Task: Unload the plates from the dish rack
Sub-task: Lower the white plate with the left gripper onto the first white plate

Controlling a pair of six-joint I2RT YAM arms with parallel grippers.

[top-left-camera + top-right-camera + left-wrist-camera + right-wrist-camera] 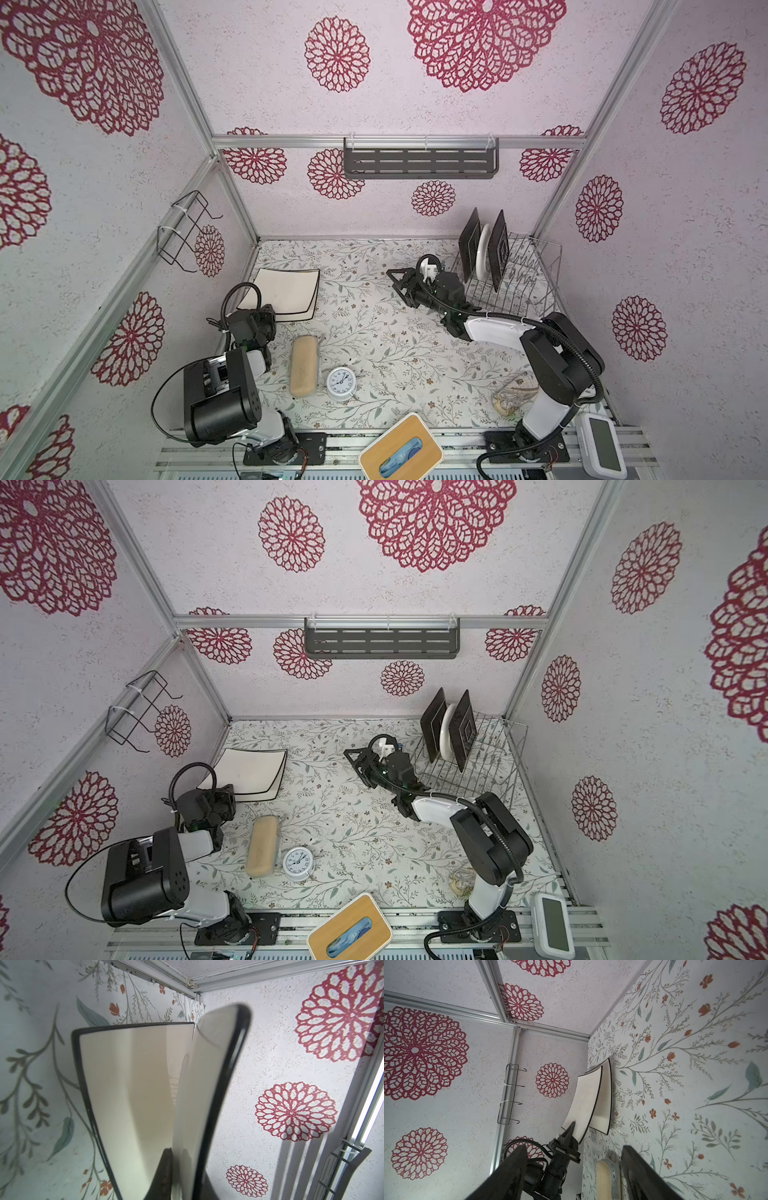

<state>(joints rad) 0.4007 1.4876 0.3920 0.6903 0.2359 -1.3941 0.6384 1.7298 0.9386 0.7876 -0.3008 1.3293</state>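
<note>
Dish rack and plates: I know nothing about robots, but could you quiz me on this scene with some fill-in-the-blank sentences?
1. The dish rack holds ___ plates standing on edge.
2. The round white plate stands ___ the two dark plates.
3. The left pincer is shut on one white squarish plate, tilted above another lying on the ___.
4. The right pincer is ___ and holds nothing.

Missing words: three; between; table; open.
</note>
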